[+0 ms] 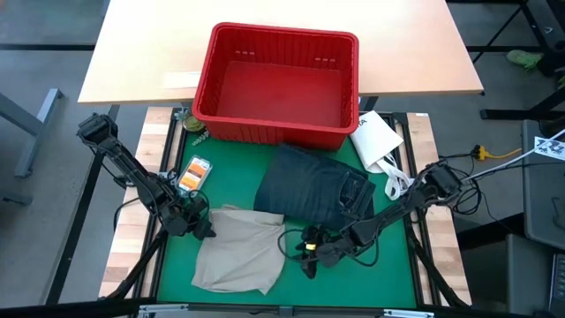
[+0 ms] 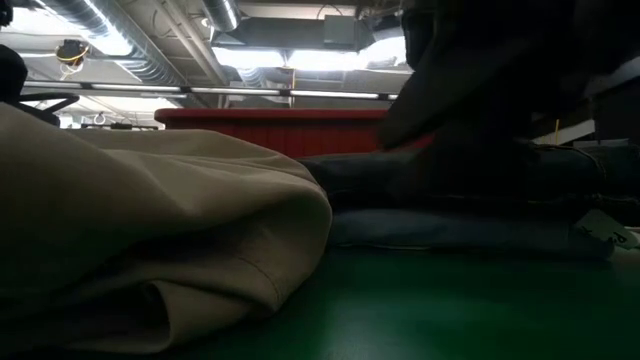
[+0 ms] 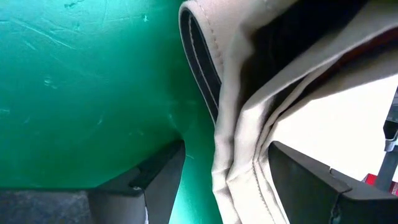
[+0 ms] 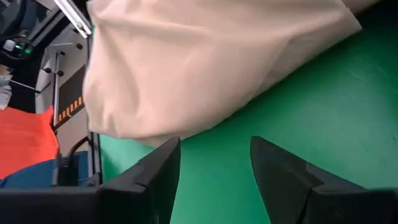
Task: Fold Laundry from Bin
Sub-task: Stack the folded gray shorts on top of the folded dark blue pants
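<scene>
The green mat [image 1: 282, 265] serves as the landmark. At its far edge, partly on the tan table [image 1: 141, 44] beyond, stands the red bin [image 1: 276, 84], with nothing visible inside it. Just in front of the bin, on the mat's middle, lie the dark blue jeans [image 1: 313, 187], roughly folded. Touching their near left side, the tan khaki trousers [image 1: 238, 249] lie crumpled on the mat's near left part.

The left gripper [image 1: 199, 223] sits low on the mat at the trousers' left edge. Its fingers [image 3: 158, 180] stand apart, and a seamed edge of the trousers [image 3: 239, 155] runs down between them; they have not closed on the cloth.

The right gripper [image 1: 311, 252] hovers above the mat at the trousers' right edge, just in front of the jeans. Its fingers [image 4: 283, 174] are apart over bare mat, with the trousers [image 4: 205, 62] just ahead of the tips and not between them.

A white packet [image 1: 378, 140] lies at the mat's far right corner beside the bin, and a small orange-labelled item [image 1: 194, 172] lies at the mat's left edge.
</scene>
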You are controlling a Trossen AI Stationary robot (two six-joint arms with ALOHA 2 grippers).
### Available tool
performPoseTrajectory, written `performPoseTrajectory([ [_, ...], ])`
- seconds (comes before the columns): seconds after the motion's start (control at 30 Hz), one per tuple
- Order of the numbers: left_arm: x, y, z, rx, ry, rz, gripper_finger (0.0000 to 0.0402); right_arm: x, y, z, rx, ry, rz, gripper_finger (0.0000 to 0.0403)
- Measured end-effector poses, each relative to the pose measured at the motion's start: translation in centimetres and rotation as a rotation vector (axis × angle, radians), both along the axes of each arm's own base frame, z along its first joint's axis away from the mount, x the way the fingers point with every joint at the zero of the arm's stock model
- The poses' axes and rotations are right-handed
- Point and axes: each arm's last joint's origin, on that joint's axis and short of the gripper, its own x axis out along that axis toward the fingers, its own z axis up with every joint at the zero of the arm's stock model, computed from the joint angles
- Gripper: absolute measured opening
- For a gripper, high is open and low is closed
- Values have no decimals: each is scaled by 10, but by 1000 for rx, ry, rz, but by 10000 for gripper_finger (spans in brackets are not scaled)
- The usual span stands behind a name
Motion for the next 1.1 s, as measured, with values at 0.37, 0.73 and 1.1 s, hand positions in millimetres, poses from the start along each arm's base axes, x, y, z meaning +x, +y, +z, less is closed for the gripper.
performPoseTrajectory([
  [0.37, 0, 0, 0, -1, 0, -2, 233, 0, 2, -7, 8, 25, 21, 195],
  [0.73, 0, 0, 0, 1, -1, -8, 233, 16, -7, -28, 96, -6, -78, 195],
  [1.1, 0, 0, 0, 1, -3, -8, 233, 45, 0, -42, 149, -93, -100, 195],
])
